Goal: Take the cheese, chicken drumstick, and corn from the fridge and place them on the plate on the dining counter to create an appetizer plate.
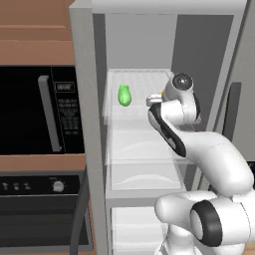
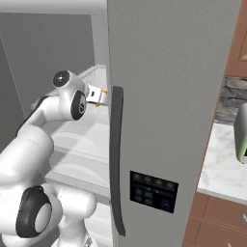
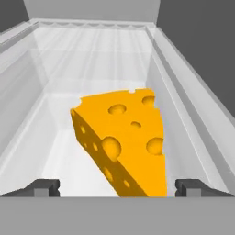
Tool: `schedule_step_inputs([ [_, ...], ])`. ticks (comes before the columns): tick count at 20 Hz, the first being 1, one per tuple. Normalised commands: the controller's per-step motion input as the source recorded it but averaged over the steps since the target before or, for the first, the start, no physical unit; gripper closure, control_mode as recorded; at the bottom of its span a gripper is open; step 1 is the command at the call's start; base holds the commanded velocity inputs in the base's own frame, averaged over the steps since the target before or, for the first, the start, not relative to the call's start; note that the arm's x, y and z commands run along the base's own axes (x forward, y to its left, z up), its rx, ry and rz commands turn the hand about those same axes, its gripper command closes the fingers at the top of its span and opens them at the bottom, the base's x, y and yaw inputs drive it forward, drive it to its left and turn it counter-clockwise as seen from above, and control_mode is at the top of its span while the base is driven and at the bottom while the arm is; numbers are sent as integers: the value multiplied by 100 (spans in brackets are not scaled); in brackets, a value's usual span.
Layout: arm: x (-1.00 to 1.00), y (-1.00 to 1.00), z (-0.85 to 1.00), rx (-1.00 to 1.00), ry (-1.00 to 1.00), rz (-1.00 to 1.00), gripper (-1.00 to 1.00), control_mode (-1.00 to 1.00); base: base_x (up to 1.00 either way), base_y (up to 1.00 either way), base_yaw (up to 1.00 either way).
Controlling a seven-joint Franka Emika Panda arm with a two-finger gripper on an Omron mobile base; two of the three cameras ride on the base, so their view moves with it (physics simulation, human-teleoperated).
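Pincer (image 3: 117, 187) spread wide, one fingertip (image 3: 43, 187) on each side of the cheese (image 3: 124, 142), inside the fridge (image 1: 87, 124).

In the hand view the cheese lies on a white shelf (image 3: 69, 151), its near end between the tips with a gap on both sides; I cannot tell whether anything touches. Pale walls rise close on both sides, and bare shelf runs back beyond the wedge. From the left base view, the corn (image 1: 124, 95) sits further back and left on that shelf, well apart from the wrist. The door (image 2: 169, 96) stands open at the right.
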Motion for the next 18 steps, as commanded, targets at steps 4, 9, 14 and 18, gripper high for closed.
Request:
schedule_step_inputs([
  [4,48,0,-12,0,0,0,-100,-100,0,0,0],
  [9,53,-2,-22,0,0,0,-100,-100,0,0,0],
  [14,43,0,-36,0,0,0,-100,-100,0,0,0],
  [18,29,0,-36,-1,0,0,100,-100,0,0,0],
])
